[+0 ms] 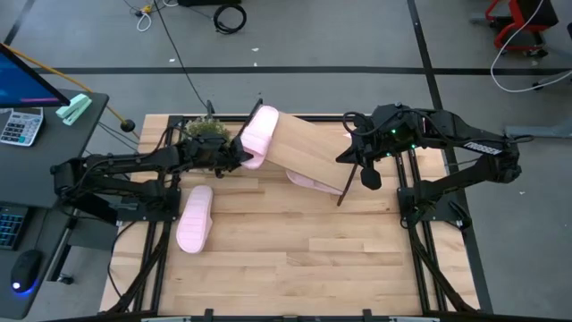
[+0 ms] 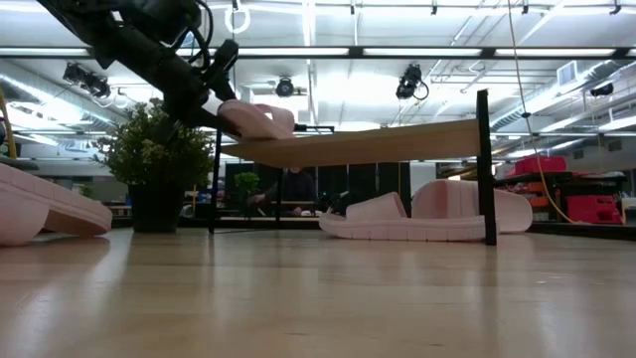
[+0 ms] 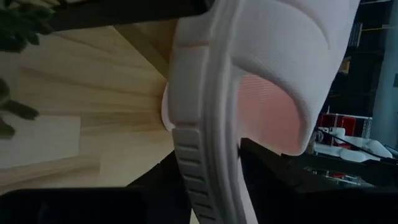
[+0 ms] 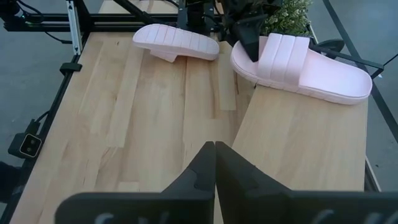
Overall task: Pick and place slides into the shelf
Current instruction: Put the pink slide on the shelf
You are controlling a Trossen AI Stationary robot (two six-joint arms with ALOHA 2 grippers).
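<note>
Looking down, I see my left gripper (image 1: 239, 154) at the toe of a pink slide (image 1: 259, 136) lying on the shelf (image 1: 308, 148); its jaws seem a bit spread. My right gripper (image 1: 366, 174) waits, jaws pressed together.

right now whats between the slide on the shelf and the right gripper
Only bare shelf board. In the right wrist view, light wood runs unbroken from the right gripper up to the slide at the far edge.
</note>
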